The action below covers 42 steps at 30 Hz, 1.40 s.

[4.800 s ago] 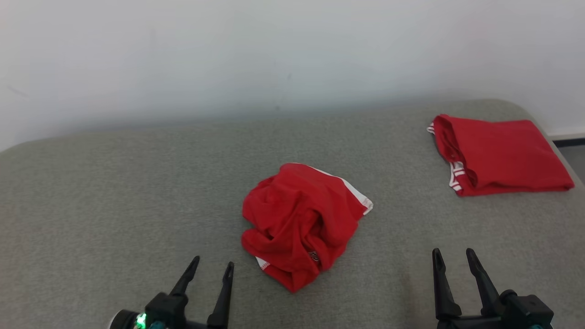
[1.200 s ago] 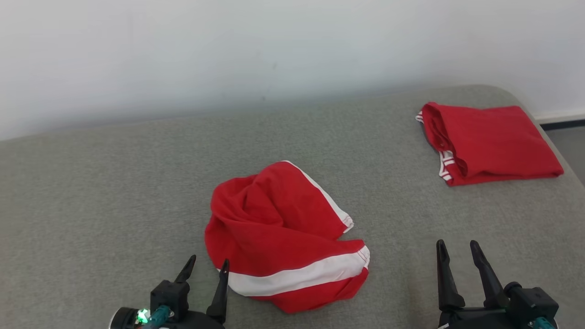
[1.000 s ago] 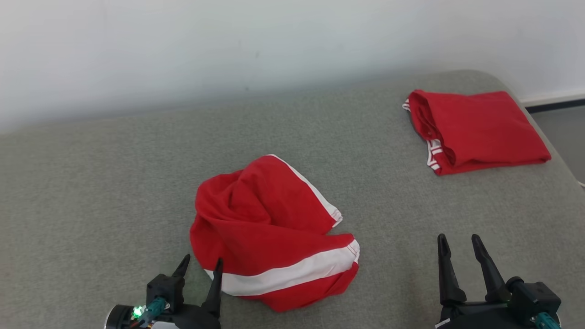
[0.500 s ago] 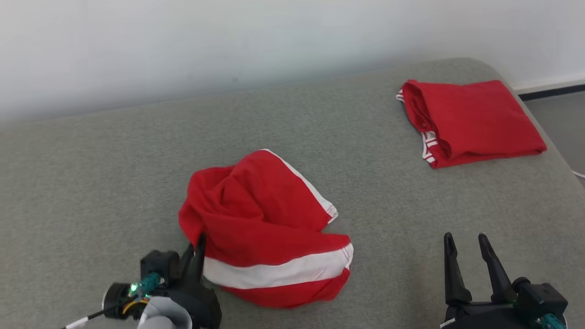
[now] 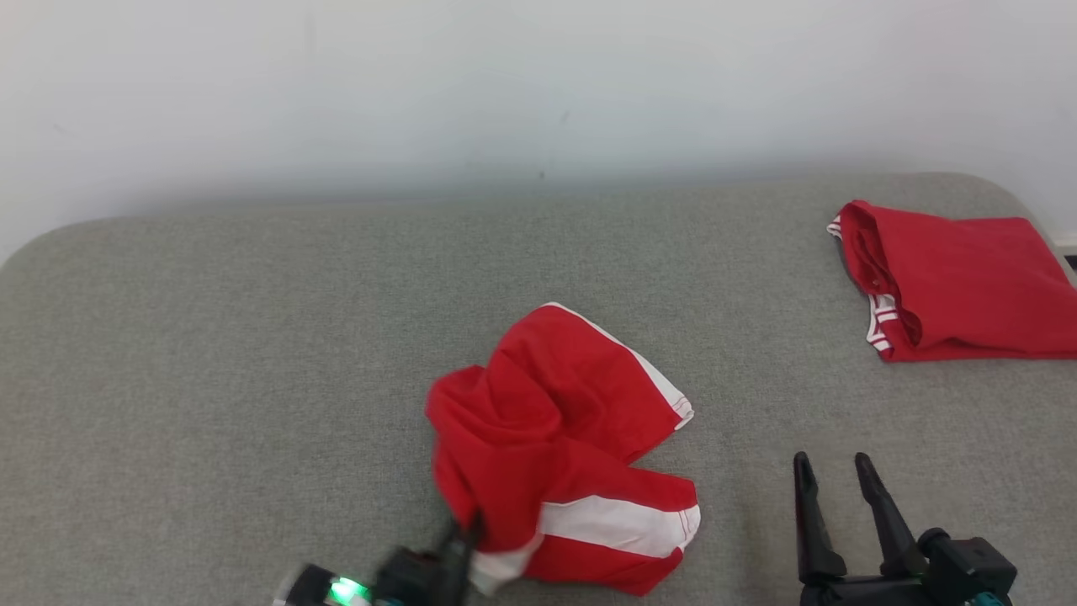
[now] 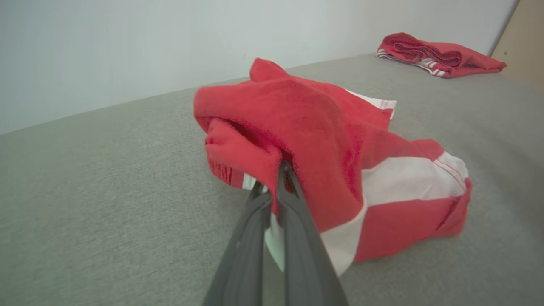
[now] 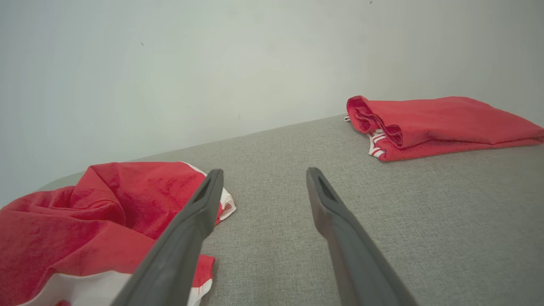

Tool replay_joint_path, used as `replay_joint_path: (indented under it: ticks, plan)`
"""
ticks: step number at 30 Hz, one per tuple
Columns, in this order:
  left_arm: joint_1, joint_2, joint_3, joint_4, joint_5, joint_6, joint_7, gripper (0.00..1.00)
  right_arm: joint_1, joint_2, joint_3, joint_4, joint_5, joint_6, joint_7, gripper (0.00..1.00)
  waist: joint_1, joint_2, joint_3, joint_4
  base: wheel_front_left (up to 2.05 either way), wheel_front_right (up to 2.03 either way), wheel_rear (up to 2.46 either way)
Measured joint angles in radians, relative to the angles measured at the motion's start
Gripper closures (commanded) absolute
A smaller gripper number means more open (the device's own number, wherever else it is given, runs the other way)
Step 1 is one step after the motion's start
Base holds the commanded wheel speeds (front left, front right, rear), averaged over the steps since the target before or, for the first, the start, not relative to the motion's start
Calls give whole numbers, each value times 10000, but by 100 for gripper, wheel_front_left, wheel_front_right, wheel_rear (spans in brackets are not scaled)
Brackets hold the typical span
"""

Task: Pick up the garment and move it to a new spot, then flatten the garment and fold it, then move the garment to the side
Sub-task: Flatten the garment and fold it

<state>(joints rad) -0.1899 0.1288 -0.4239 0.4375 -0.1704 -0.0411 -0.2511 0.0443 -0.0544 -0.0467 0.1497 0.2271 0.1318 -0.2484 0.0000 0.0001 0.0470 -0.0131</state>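
- Left gripper: nearest; blurred and cut off at the head view's bottom edge. Fingers are clamped on the garment at its near-left fold, tips buried in cloth.
- Right gripper: fingers spread, empty, clear of the cloth.
- Garment: red, white band, crumpled, front-middle of the grey pad.
- Folded red garment: far right, its end cut off.

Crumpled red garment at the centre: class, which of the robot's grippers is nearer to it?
Left. The left gripper is clamped on the crumpled garment at its near edge; the right gripper stands open, apart, off to its right.
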Motion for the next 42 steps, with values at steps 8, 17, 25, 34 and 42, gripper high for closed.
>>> replay_joint_path:
  ticks: [8,17,25,34,42]
  plan:
    - [-254,-706,-2015,1166,219,-566,234,100,-150,17,251,115,0,0,-13,0,-2,-1,-129,-150,0,0,0]
    - [-1052,-788,-3120,2027,-903,-372,31,0,-113,2,75,130,-2,0,-29,0,-1,0,-14,-632,0,0,0]
    - [-984,-696,-2871,1060,-1354,155,-88,0,64,13,44,234,86,0,-79,0,-1,0,-223,-266,0,0,0]
    - [-170,495,-1866,-1398,-1404,823,-113,0,142,21,46,263,161,0,-107,0,-1,-1,-304,51,0,0,0]
    - [501,1298,-1058,-1887,-1854,1371,33,0,114,23,36,328,176,0,-119,0,1,0,-195,-118,0,0,0]
